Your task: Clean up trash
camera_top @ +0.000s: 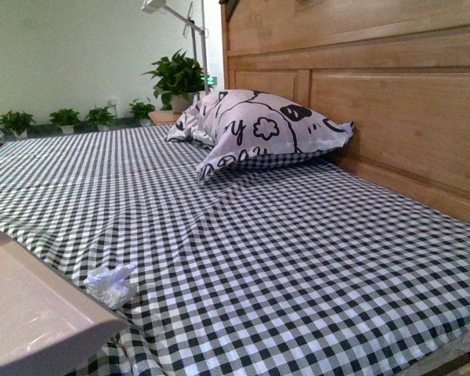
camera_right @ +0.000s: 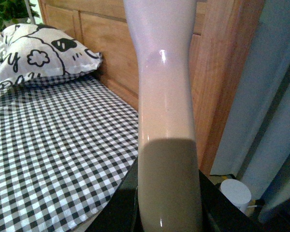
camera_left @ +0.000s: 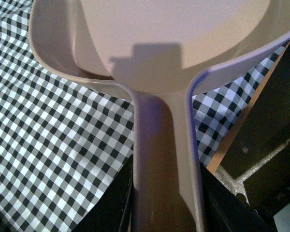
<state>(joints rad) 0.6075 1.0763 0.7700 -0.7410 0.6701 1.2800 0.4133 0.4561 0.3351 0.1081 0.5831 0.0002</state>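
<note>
While the wad of trash lies on the checked bed sheet, near the closest edge of the bed and just beside the rim of the dustpan, neither claw touches it. The left claw is closed around the pan handle. The right claw is closed around a pale, glossy tool handle (its working end is out of view). The wad looks light, soft and crumpled, so it should slide under slight pressure and cannot break. Recommended: do not pinch it. Sweep it from the side away from the pan, with the rim held flat on the sheet. The pillow lies well apart.
</note>
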